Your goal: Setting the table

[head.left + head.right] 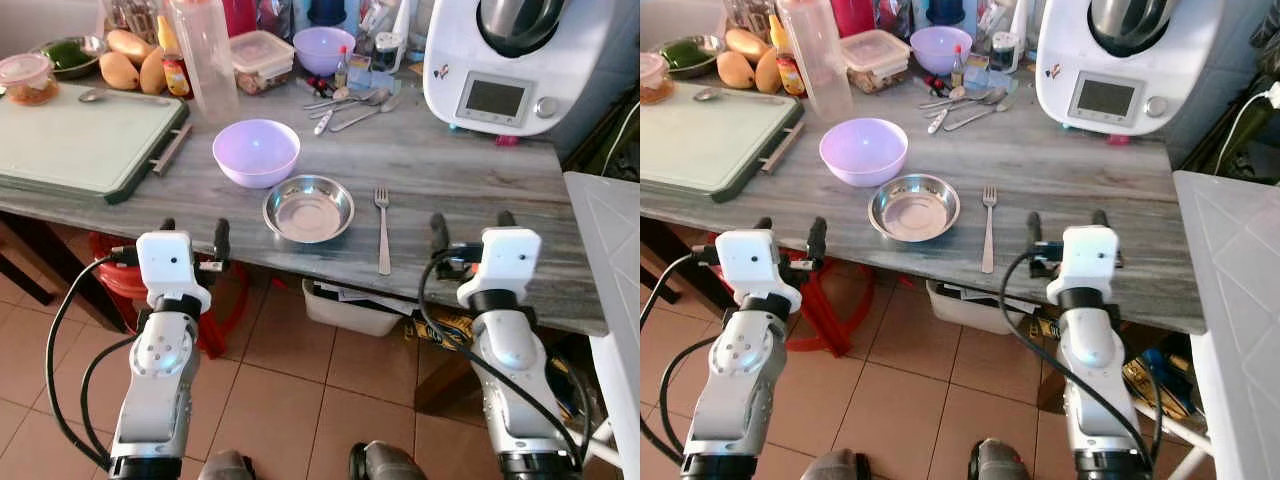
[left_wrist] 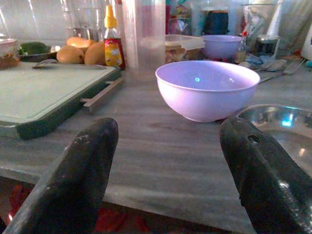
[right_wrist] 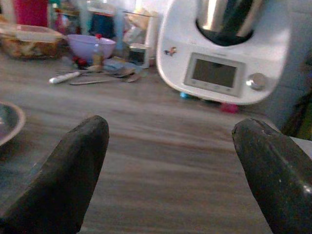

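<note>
**Grey wood-grain table, both arms moving at the near edge**

Grey streaky tabletop (image 1: pixel 440 160), pretty cluttered at the back. Far left there's a pale green cutting board (image 1: pixel 75 140) with mangoes (image 1: pixel 130 58) and a sauce bottle (image 1: pixel 174 62) behind it, plus a tall clear container (image 1: pixel 205 58). The left gripper (image 1: pixel 193 240) is at the table's front edge, fingers spread wide, nothing between them. From its wrist view it's looking straight at the lilac plastic bowl (image 2: pixel 207 87).

That bowl (image 1: pixel 256 151) stands just behind the small steel bowl (image 1: pixel 308 207), the two nearly touching. Just right of the steel bowl lies a fork (image 1: pixel 383 230), tines pointing away from the robot, handle reaching close to the table edge.

Further back in the middle: a loose pile of spoons and cutlery (image 1: pixel 345 105), a second purple bowl (image 1: pixel 323 48) and a lidded food box (image 1: pixel 261 60).

The right gripper (image 1: pixel 470 228) is over the near edge too, right of the fork, fingers wide apart and empty. Behind it, a big white kitchen machine (image 1: pixel 505 65) with a screen and knob.
</note>
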Robot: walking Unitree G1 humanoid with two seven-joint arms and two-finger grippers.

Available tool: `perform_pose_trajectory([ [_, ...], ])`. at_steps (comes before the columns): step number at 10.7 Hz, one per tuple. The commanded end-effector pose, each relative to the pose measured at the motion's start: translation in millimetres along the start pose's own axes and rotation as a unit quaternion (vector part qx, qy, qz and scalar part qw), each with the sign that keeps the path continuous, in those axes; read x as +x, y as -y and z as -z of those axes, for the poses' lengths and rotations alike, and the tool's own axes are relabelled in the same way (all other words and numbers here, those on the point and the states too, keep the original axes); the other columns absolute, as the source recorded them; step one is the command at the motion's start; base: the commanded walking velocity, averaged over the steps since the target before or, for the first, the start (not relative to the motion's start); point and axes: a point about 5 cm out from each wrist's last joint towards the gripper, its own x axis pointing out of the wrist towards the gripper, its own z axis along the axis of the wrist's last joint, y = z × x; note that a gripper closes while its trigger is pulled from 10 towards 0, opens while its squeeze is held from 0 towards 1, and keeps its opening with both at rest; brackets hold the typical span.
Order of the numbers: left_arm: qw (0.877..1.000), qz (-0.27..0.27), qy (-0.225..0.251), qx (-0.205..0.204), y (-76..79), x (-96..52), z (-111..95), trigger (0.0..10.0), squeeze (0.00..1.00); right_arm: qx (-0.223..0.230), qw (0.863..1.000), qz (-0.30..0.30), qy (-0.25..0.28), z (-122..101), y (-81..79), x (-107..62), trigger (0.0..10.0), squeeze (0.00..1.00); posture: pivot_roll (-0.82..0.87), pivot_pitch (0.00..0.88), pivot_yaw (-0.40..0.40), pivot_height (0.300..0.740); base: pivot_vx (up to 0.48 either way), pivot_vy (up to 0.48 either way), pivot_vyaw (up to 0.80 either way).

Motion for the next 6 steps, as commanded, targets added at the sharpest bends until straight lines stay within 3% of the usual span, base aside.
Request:
perform_pose_trajectory([
  [1, 1.000, 0.002, 0.000, -0.001, 0.0, -1.2, 0.6, 10.0, 0.00, 0.000, 1.000, 0.008, -0.003, 1.1, 4.1, -0.2, 10.0, 0.00, 0.00, 0.055, 0.008, 0.740, -0.255, 0.000, 0.00],
  [6, 1.000, 0.005, -0.006, 0.001, -1.0, -6.0, 2.8, 10.0, 0.00, -0.017, 0.999, 0.021, -0.020, 7.2, 8.3, -0.1, 10.0, 0.00, 0.00, 0.066, 0.009, 0.740, -0.269, 0.000, 0.00],
])
